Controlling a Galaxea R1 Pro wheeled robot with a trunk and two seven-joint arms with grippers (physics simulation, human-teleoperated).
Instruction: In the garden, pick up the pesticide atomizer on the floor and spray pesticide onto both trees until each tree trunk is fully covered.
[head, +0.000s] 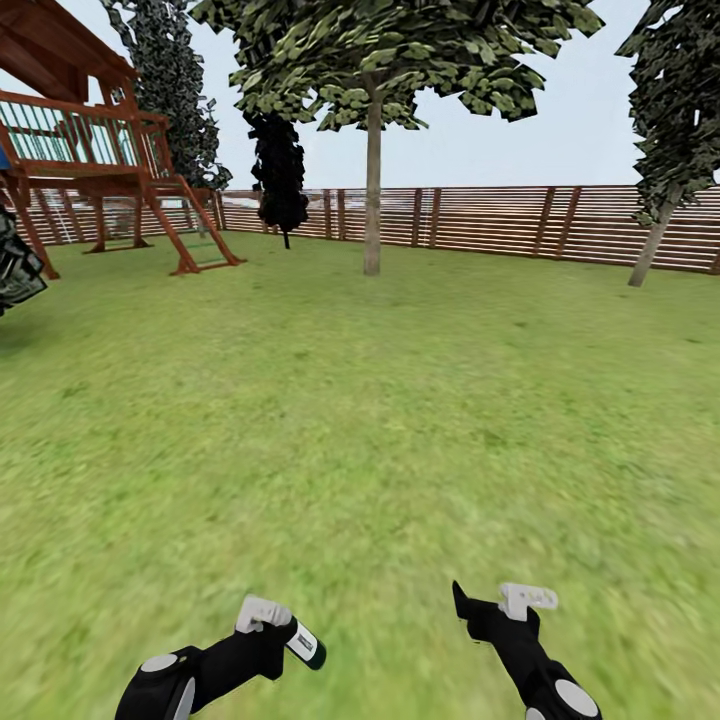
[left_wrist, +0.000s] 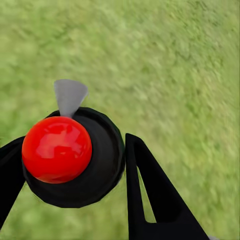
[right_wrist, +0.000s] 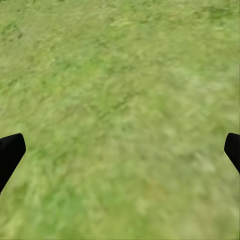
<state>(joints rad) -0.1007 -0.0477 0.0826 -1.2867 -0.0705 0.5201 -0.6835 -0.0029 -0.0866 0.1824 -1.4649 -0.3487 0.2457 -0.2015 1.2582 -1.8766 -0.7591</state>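
My left gripper (head: 288, 636) is low at the left of the head view, shut on the pesticide atomizer (head: 306, 646), a small dark bottle with a pale label stripe. In the left wrist view the atomizer (left_wrist: 70, 157) appears end-on as a black round body with a shiny red cap and a grey nozzle, held between the dark fingers (left_wrist: 155, 195). My right gripper (head: 496, 600) hangs open over bare grass, its fingertips (right_wrist: 11, 154) wide apart. A tree with a straight grey-brown trunk (head: 372, 195) stands far ahead near the fence. A second tree with a leaning trunk (head: 652, 245) is at the far right.
Green lawn (head: 360, 420) stretches ahead to a horizontal-slat wooden fence (head: 500, 220). A wooden playhouse (head: 110, 160) with a ladder stands at the back left. A dark bush (head: 280, 180) stands by the fence, and dark foliage (head: 18, 265) pokes in at the left edge.
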